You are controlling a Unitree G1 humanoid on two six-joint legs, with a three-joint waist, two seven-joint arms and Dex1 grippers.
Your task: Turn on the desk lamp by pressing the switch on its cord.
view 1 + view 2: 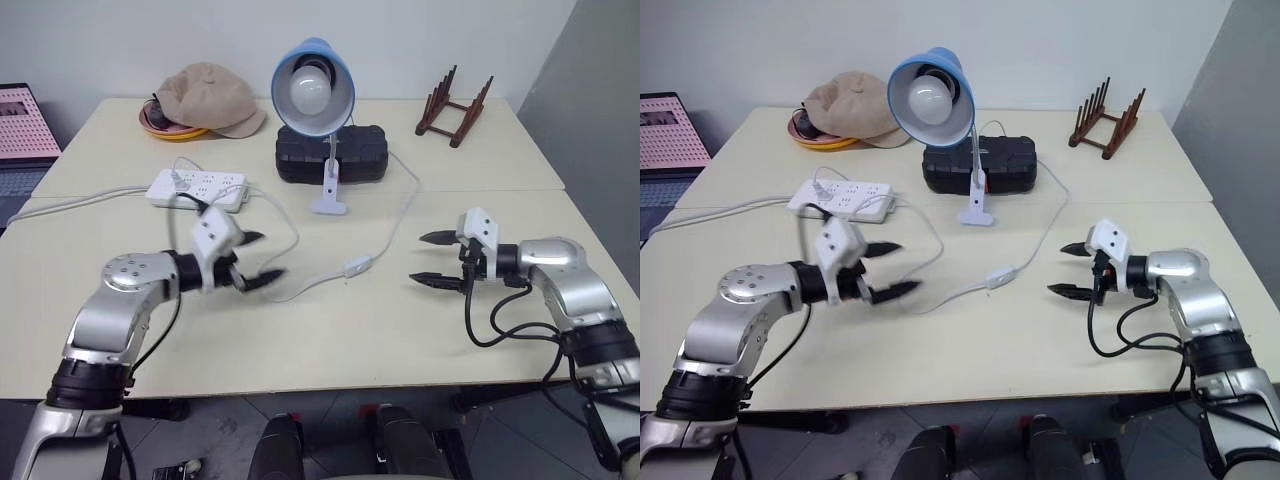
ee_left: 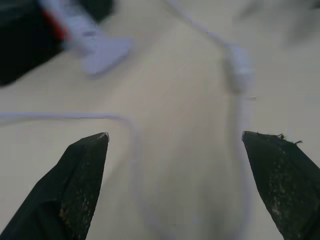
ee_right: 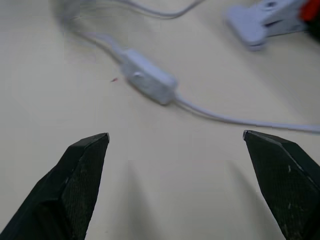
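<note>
The desk lamp (image 1: 314,90) stands mid-table with its blue shade and white bulb facing me, unlit, on a small white base (image 1: 329,205). Its thin white cord (image 1: 395,228) loops forward to the switch (image 1: 357,266), a small white inline piece lying flat on the table between my two arms. The switch (image 3: 147,82) lies ahead of the right gripper's fingers, untouched. My left gripper (image 1: 258,259) hovers open to the left of the switch, over a loop of cord. My right gripper (image 1: 432,259) hovers open to the right of the switch, pointing toward it.
A white power strip (image 1: 198,187) lies left of the lamp with its thicker cable running off left. A black case (image 1: 332,153) sits behind the lamp base. At the back, a tan cap (image 1: 210,99) rests on a bowl and a wooden rack (image 1: 455,107) stands right.
</note>
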